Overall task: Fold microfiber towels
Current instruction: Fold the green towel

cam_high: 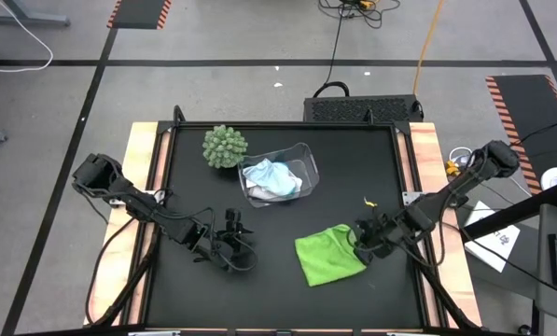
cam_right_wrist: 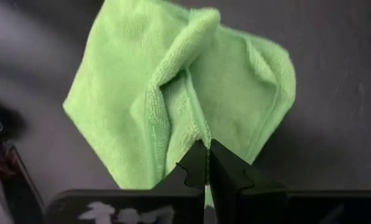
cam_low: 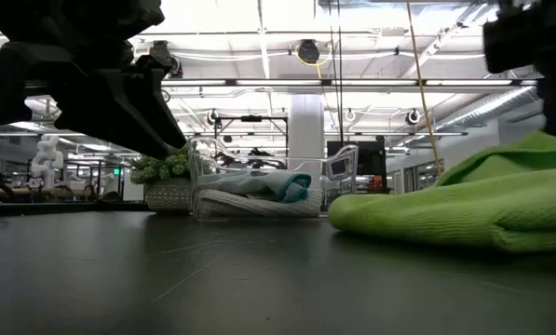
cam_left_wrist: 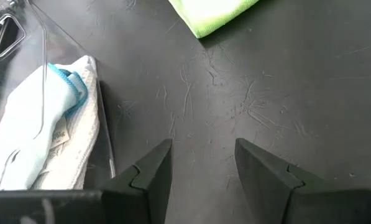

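A lime green towel (cam_high: 327, 254) lies crumpled on the black table, right of centre. My right gripper (cam_high: 360, 237) is shut on its right edge. My left gripper (cam_high: 233, 245) hovers open over bare table to the towel's left, with nothing between its fingers (cam_left_wrist: 202, 149). A white towel (cam_left_wrist: 79, 143) and a light blue towel (cam_high: 276, 177) with a small tag lie bunched in a clear bin (cam_high: 301, 154) at the middle of the far side. My right gripper pinches a hemmed edge (cam_right_wrist: 201, 129) of the lime green towel between its two fingertips, slanting down from the table's right side. How many layers, I cannot tell. That edge is raised into a ridge (cam_low: 538, 149), while the rest of the towel (cam_right_wrist: 129, 93) lies slack on the table.
A round green spiky plant (cam_high: 224, 147) stands left of the bin at the far side. The table's wooden side rails (cam_high: 140, 187) run along left and right. Bare black table lies between my two grippers and along the near edge.
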Robot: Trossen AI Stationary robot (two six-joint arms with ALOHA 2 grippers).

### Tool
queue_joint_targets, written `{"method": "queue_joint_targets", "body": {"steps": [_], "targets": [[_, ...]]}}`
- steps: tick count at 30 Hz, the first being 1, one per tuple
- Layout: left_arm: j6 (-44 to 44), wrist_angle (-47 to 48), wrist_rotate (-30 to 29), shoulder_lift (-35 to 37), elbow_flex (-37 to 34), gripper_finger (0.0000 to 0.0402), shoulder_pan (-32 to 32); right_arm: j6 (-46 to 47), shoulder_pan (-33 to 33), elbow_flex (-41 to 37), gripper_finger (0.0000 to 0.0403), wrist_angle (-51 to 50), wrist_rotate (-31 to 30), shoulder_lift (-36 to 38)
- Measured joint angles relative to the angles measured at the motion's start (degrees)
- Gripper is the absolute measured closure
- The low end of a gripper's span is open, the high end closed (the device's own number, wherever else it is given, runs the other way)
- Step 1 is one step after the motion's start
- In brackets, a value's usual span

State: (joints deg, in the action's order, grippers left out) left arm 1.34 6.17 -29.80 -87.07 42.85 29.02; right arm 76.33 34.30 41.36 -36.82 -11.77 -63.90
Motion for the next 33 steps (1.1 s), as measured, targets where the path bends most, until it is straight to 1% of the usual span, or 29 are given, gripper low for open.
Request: {"method": "queue_joint_targets", "body": {"steps": [3, 6, 10, 13, 16, 18, 24, 27, 30, 33], "targets": [[0.0, 0.0, 0.2, 0.0, 0.0, 0.0227, 0.0, -3.7, -3.1, 0.0, 0.0402, -0.3, 1.6, 0.0], [0.0, 0.0, 1.2, 0.0, 0.0, 0.0227, 0.0, -5.1, -5.3, 0.0, 0.0403, -2.1, 1.9, -0.5], [0.3, 0.2, 1.5, 0.0, 0.0, 0.0227, 0.0, -6.6, -6.6, 0.0, 0.04, -5.3, 3.2, -1.2], [0.3, 0.3, 1.8, 0.0, 0.0, 0.0227, 0.0, -9.1, -6.6, 0.0, 0.0389, -4.5, 4.5, -1.1], [0.5, 0.5, 1.9, 0.0, 0.0, 0.0227, 0.0, -10.0, -6.6, 0.0, 0.0366, -3.3, 4.5, -1.1], [0.6, 0.5, 2.0, 0.0, 0.0, 0.0227, 0.0, -9.8, -6.6, 0.0, 0.0343, -2.8, 4.5, -1.1], [0.7, 0.2, 2.9, 0.0, 0.0, 0.0227, 0.0, -9.3, -7.6, 0.0, 0.0252, -4.6, 2.9, -0.5], [0.9, 0.2, 3.0, 0.0, 0.0, 0.0227, 0.0, -9.8, -8.8, 0.0, 0.0216, -5.1, 1.6, 0.5], [0.9, 0.1, 3.4, 0.0, 0.0, 0.0227, 0.0, -14.7, -9.2, 0.0, 0.0196, -2.9, -1.3, 1.0], [1.0, -0.4, 4.1, 0.0, 0.0, 0.0227, 0.0, -19.3, -10.2, 0.0, 0.0194, 0.9, -1.5, -0.2]]}}
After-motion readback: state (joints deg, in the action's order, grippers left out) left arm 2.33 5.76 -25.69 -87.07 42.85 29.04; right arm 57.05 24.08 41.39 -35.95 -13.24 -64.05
